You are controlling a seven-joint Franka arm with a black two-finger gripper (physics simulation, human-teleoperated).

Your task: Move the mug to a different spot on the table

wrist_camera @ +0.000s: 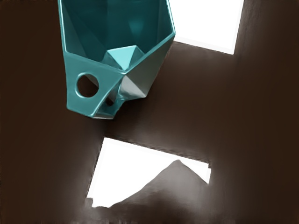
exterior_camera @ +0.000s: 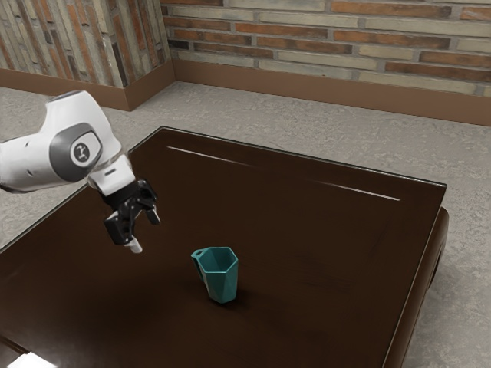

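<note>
A teal faceted mug (exterior_camera: 216, 273) stands upright near the middle of the dark brown table (exterior_camera: 322, 230). Its small handle (exterior_camera: 199, 253) points toward the exterior view's left. My black gripper (exterior_camera: 144, 231) hovers just above the table, to the left of the mug and apart from it. Its fingers are open, with nothing between them. In the wrist view the mug (wrist_camera: 140, 70) lies just ahead of my hand, and its handle with a round hole (wrist_camera: 87, 86) faces the camera.
The table's glossy top shows bright white reflections (wrist_camera: 135, 175). The table's right edge (exterior_camera: 418, 284) drops to a grey carpeted floor (exterior_camera: 307, 115). A brick wall (exterior_camera: 330, 38) runs behind.
</note>
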